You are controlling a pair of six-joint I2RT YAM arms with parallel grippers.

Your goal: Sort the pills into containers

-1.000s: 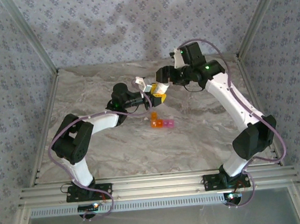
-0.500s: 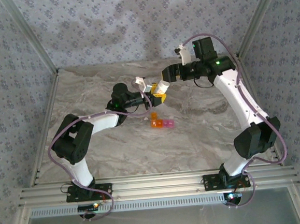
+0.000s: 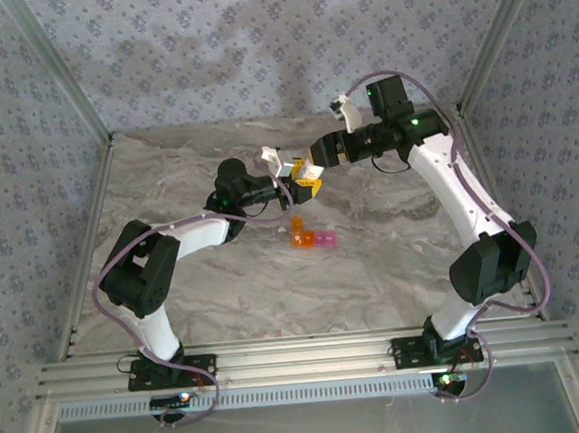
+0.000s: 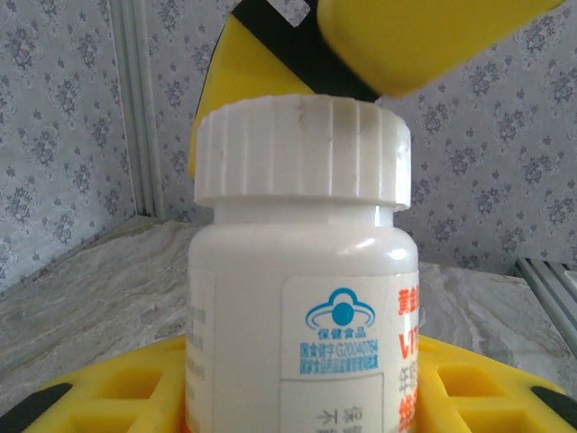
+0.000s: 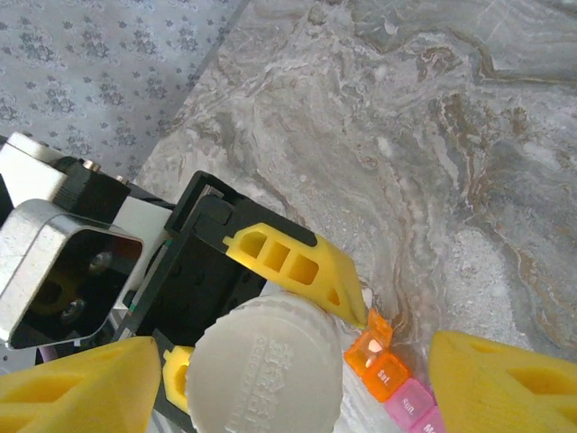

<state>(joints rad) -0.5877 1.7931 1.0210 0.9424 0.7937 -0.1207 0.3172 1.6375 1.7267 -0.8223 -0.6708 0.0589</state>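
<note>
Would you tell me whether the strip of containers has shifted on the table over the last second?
No. The containers sit on the same patch of the marbled table, just as far from the front rail as before.

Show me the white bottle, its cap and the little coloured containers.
white bottle [image 4: 302, 289]: left wrist view, on its body by the label.
cap [image 5: 266, 370]: right wrist view, centre of its top.
containers [image 3: 312, 239]: top external view, middle of the orange-to-pink strip.
</note>
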